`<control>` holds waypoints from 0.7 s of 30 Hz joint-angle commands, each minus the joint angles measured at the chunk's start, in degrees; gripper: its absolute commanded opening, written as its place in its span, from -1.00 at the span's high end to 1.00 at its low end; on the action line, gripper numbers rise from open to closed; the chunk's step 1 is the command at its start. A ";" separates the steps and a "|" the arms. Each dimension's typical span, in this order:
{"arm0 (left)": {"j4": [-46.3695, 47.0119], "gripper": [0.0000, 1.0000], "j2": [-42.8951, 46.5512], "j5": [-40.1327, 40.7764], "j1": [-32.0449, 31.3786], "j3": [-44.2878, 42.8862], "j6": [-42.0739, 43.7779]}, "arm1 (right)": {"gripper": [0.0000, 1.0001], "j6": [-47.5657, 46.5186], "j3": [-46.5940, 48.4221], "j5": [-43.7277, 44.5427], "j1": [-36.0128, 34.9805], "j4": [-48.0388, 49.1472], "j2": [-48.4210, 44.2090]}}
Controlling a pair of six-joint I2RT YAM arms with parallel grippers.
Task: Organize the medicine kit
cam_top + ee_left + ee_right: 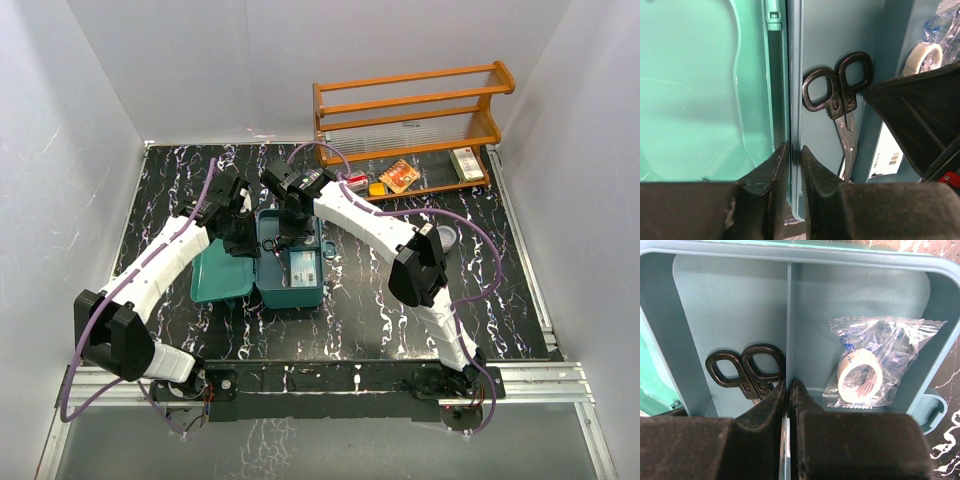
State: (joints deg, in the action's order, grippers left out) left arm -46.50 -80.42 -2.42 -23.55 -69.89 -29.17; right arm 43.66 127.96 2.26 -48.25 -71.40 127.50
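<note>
- Starting at the left, I see the teal-green rectangular plastic medicine kit (222, 280) lying open mid-table. Its lid is flat to the left, and a blue-teal divided plastic tray (730, 300) sits in its base.
- My left gripper (792, 152) straddles the tray's left wall, fingers a sliver apart; I cannot tell whether they pinch it.
- Black-handled metal scissors (837, 105) lie in the tray's left compartment.
- My right gripper (788, 386) is clamped tight on the tray's centre divider.
- A white tape roll in a clear plastic bag (842, 372) lies in the right compartment.
</note>
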 commanded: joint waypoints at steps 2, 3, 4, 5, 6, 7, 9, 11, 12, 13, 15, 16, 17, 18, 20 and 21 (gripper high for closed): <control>-1.62 0.68 -0.07 1.07 1.08 -1.83 0.69 | 0.84 -0.31 0.01 1.59 0.43 1.41 -0.57; -1.51 0.66 -0.01 1.16 1.20 -1.88 0.77 | 0.79 -0.43 0.01 1.58 0.44 1.50 -0.59; -1.49 0.63 0.14 1.18 1.34 -1.91 0.82 | 0.76 -0.51 0.08 1.60 0.50 1.59 -0.66; -1.60 0.57 0.17 1.33 1.46 -2.00 0.81 | 0.73 -0.58 0.09 1.58 0.44 1.61 -0.76; -1.47 0.53 0.18 1.36 1.56 -2.01 0.93 | 0.70 -0.65 0.18 1.57 0.44 1.61 -0.83; -1.41 0.51 0.18 1.22 1.74 -2.01 1.06 | 0.70 -0.63 0.38 1.51 0.44 1.69 -0.96; -1.00 0.49 0.18 0.87 1.88 -1.76 1.28 | 0.69 -0.76 0.72 1.59 0.44 1.78 -1.23; -0.58 0.49 0.18 0.41 2.16 -1.36 1.47 | 0.68 -0.65 1.23 1.49 0.44 1.79 -1.50; -0.35 0.50 0.18 0.26 2.26 -1.19 1.52 | 0.68 -0.63 1.32 1.39 0.44 1.85 -1.73; -0.02 0.51 0.13 -0.05 2.30 -0.95 1.61 | 0.66 -0.65 1.34 1.25 0.44 2.06 -2.00; 0.51 0.58 -0.03 -0.77 2.45 -0.25 1.74 | 0.65 -0.54 1.10 1.11 0.47 2.69 -2.75; 0.60 0.64 -0.22 -1.23 2.47 -0.05 1.81 | 0.64 -0.59 0.91 0.97 0.52 3.27 -3.11; 0.71 0.66 -0.40 -1.65 2.52 0.20 1.90 | 0.63 -0.47 0.65 0.82 0.52 3.93 -3.66; 0.91 0.68 -0.43 -1.97 2.54 0.50 1.94 | 0.62 -0.46 0.10 0.65 0.52 4.70 -4.25; 1.29 0.69 -0.39 -2.42 2.54 0.99 2.00 | 0.60 -0.36 -0.92 0.32 0.59 6.08 -5.32; 1.40 0.69 -0.38 -2.56 2.50 1.13 2.01 | 0.60 -0.32 -1.39 0.39 0.61 6.62 -5.78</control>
State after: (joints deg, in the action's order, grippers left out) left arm -45.32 -81.14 -2.90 -21.30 -69.56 -27.88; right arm 43.44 127.55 2.72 -48.18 -69.47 127.33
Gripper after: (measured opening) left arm 0.160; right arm 0.196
